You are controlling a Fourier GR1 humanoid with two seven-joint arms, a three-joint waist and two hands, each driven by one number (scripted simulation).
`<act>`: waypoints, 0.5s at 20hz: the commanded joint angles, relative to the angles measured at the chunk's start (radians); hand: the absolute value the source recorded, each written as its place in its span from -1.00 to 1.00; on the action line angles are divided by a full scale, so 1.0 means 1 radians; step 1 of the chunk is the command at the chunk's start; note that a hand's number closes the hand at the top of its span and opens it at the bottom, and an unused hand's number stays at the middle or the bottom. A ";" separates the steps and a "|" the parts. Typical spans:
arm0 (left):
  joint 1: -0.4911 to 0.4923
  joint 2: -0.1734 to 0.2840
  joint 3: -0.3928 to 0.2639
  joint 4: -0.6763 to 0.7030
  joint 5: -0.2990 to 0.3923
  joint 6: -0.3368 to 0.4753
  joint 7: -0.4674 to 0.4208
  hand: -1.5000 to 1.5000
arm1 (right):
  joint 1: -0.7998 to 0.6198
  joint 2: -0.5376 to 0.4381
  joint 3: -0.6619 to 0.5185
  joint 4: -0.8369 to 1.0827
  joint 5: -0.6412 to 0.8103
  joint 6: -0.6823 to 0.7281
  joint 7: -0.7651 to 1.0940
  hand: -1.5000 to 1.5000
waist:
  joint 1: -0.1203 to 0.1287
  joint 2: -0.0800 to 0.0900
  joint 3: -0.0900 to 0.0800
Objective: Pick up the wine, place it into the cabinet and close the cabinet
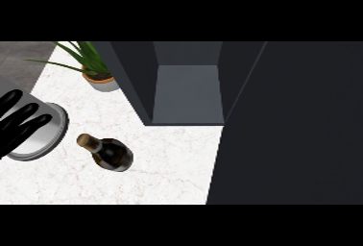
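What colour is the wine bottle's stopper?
Tan, cork-like, atop the dark wine bottle; seen in the head view.

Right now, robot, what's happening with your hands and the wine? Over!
Left hand open, resting at left edge over grey pot. Right hand out of view. Wine bottle untouched on counter. Cabinet open, path clear.

A home kitchen, shown by a white marble counter (170,163) that carried a dark open cabinet (188,91). Left of the cabinet stood a potted plant (96,72); farther left sat a metal pot (42,134), and to the right of it a corked wine bottle (108,153).
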 commanded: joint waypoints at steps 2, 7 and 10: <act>0.043 0.040 0.055 -0.042 0.081 0.024 0.058 -1.00 | -0.020 -0.019 0.065 -0.209 0.144 -0.073 0.195 -1.00 | 0.003 -0.004 -0.001; 0.038 0.005 0.067 0.034 0.020 -0.073 0.035 -1.00 | -0.009 -0.054 0.086 -0.157 0.133 -0.072 0.119 -1.00 | -0.003 -0.001 0.000; -0.013 0.036 0.065 0.036 0.036 -0.002 0.083 -1.00 | -0.098 -0.058 0.052 -0.159 0.142 -0.115 0.213 -1.00 | -0.004 0.000 0.000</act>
